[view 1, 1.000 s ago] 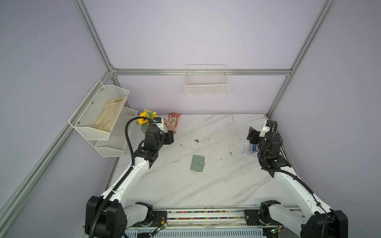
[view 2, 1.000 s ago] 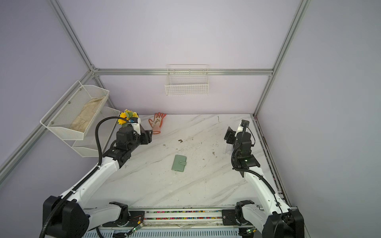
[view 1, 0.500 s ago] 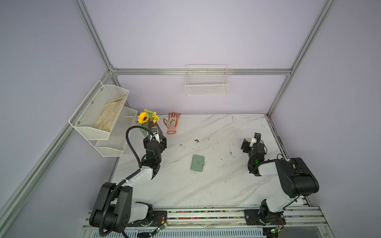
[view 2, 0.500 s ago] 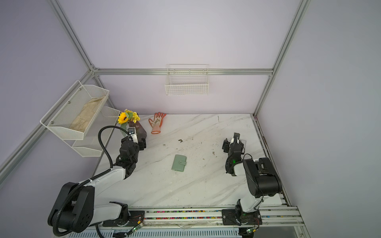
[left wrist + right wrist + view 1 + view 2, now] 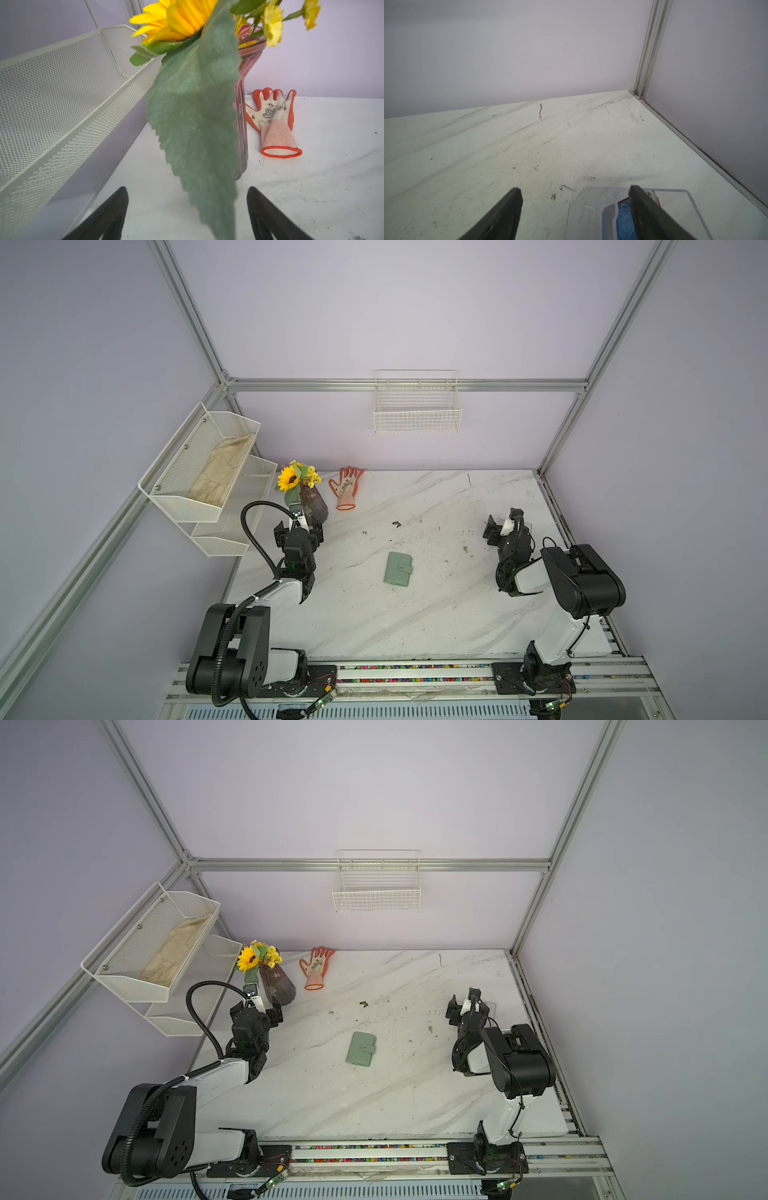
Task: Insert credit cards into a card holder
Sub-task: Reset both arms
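Observation:
The card holder (image 5: 398, 575) (image 5: 360, 1049) is a sage-green wallet lying shut with its snap tab closed, mid-table between the two arms. My left gripper (image 5: 300, 531) (image 5: 187, 188) is open and empty, low over the table at the left, just in front of the flower vase. A hanging leaf (image 5: 197, 124) dangles between its fingers. My right gripper (image 5: 503, 524) (image 5: 575, 188) is open and empty near the right edge. A blue credit card (image 5: 623, 216) stands in a clear plastic box (image 5: 591, 199) right beneath one finger. Other credit cards are hidden.
A dark vase of sunflowers (image 5: 313, 504) and an orange-and-white glove (image 5: 347, 488) sit at the back left. White mesh shelves (image 5: 199, 472) hang on the left wall and a wire basket (image 5: 417, 414) on the back wall. A metal rail (image 5: 695, 149) borders the table's right edge.
Both arms have dropped lower, still reaching forward over the table. The left jaws widened clearly. The card holder has not moved.

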Action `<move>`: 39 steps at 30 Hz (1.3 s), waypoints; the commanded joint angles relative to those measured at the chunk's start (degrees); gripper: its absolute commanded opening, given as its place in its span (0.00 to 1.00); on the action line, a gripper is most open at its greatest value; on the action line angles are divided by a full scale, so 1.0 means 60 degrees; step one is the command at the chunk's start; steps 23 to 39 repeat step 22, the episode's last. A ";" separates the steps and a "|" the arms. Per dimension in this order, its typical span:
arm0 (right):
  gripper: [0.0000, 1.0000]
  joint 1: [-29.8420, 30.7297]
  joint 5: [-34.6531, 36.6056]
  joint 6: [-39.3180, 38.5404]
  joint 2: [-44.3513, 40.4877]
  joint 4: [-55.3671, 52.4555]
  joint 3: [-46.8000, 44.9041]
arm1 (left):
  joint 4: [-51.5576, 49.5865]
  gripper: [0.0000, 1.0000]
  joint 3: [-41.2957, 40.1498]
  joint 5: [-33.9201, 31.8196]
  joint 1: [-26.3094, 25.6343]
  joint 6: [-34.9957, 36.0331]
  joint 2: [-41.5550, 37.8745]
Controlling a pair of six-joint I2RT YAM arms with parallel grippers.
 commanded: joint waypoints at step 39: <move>0.97 -0.0041 -0.0024 -0.0194 -0.0021 0.0501 0.0082 | 0.2328 1.00 -0.0587 0.0317 0.0223 -0.0516 0.2055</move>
